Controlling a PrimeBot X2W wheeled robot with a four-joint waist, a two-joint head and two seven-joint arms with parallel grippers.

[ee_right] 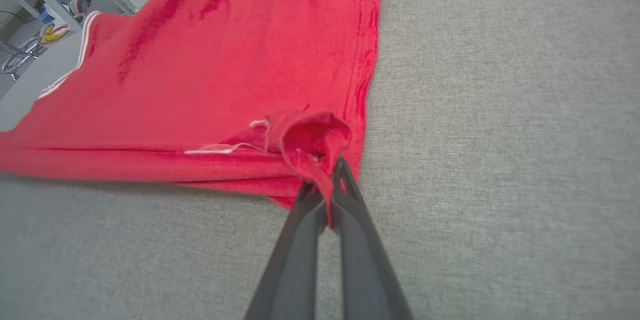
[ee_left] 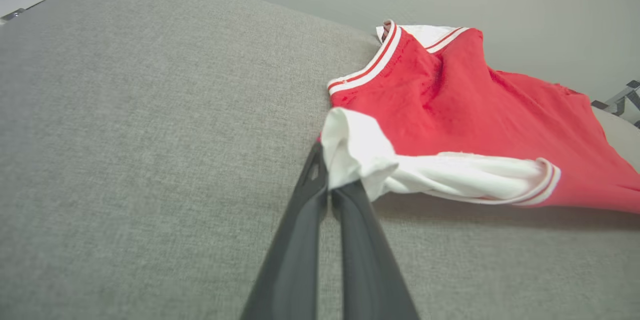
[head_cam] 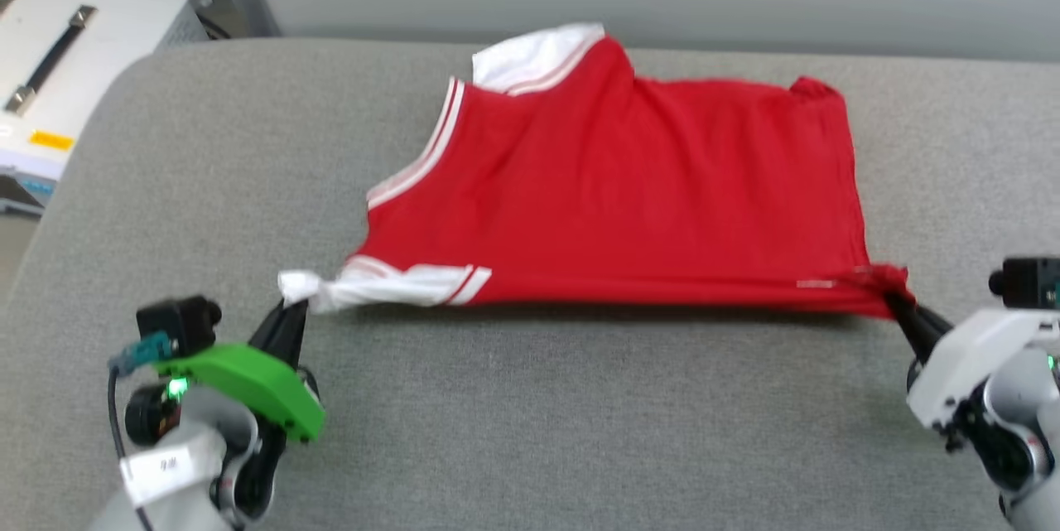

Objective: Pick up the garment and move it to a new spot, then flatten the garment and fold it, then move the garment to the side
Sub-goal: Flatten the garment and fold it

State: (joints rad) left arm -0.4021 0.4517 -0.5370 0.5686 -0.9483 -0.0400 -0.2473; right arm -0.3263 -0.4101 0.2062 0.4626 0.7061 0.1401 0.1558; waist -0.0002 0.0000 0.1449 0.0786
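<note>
Nearest, the left gripper (head_cam: 291, 311) is clamped tight on the bunched white sleeve at the left near corner of the garment (head_cam: 629, 200). The right gripper (head_cam: 898, 303) is pinched closed on the gathered red hem at its right near corner. Between them the red shirt, with white sleeves and red-and-white striped trim, lies spread on the grey fabric surface (head_cam: 530, 432), plain red face up and near edge pulled taut and slightly lifted; a white tag (head_cam: 161, 465) on the left forearm bears marks too small to read.
</note>
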